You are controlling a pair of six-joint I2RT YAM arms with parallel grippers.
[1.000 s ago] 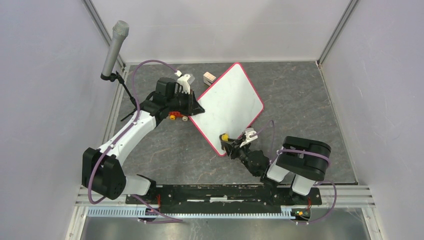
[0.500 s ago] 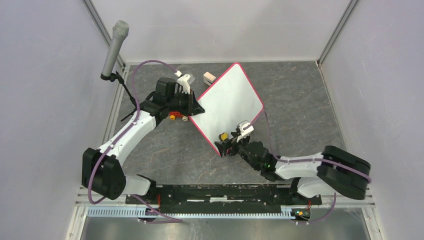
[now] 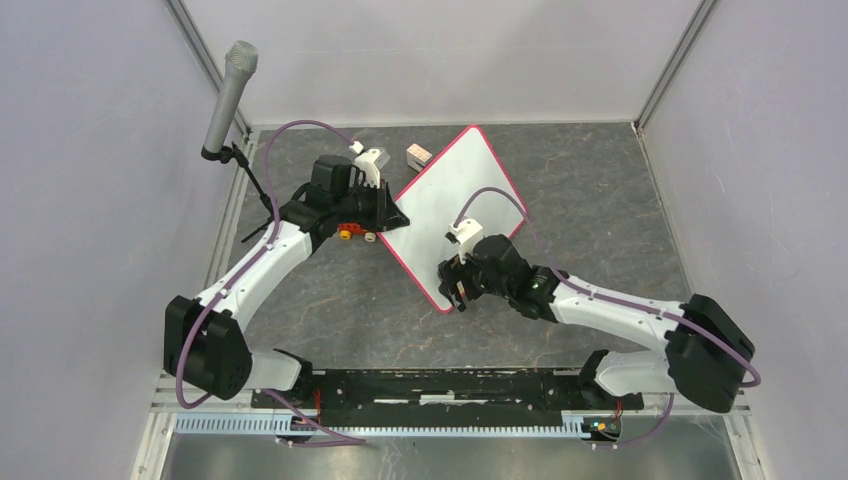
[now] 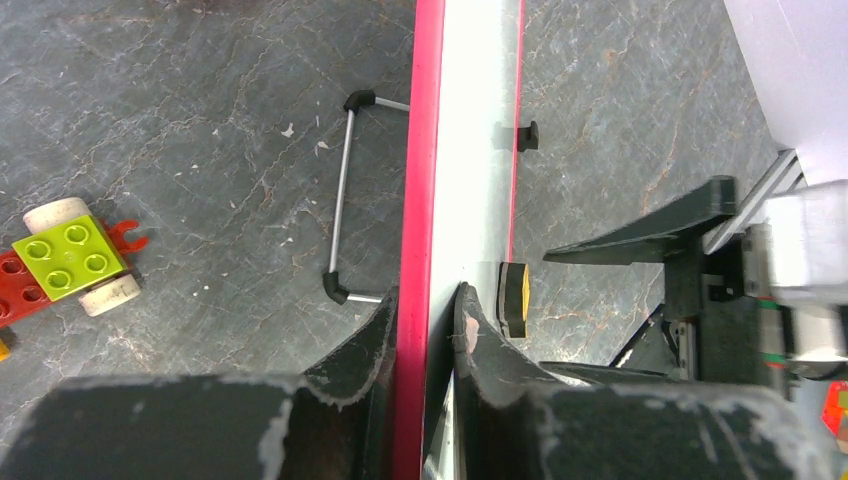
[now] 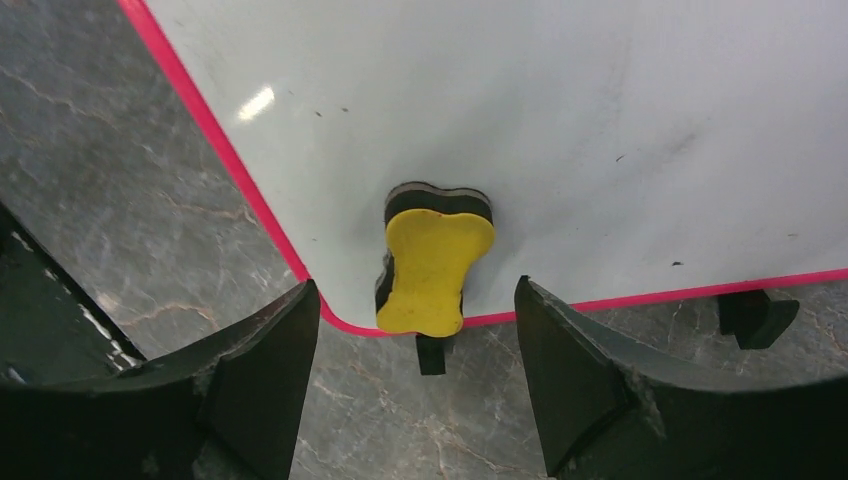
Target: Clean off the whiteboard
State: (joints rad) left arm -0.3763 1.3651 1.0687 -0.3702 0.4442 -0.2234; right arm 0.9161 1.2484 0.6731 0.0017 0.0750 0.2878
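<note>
At the whiteboard (image 3: 460,215)'s near corner, a yellow eraser (image 5: 430,260) lies just in front of the right gripper (image 5: 415,288), wide open and empty; left gripper (image 4: 428,300) is clamped on the board's left rim.

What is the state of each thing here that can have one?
whiteboard: almost clean, a few tiny specks remain.
eraser: lying on the whiteboard's corner, not gripped.
left hand: shut on the whiteboard's rim.
right hand: open, fingers either side of the eraser.
toy car: standing beside the whiteboard, untouched.
</note>
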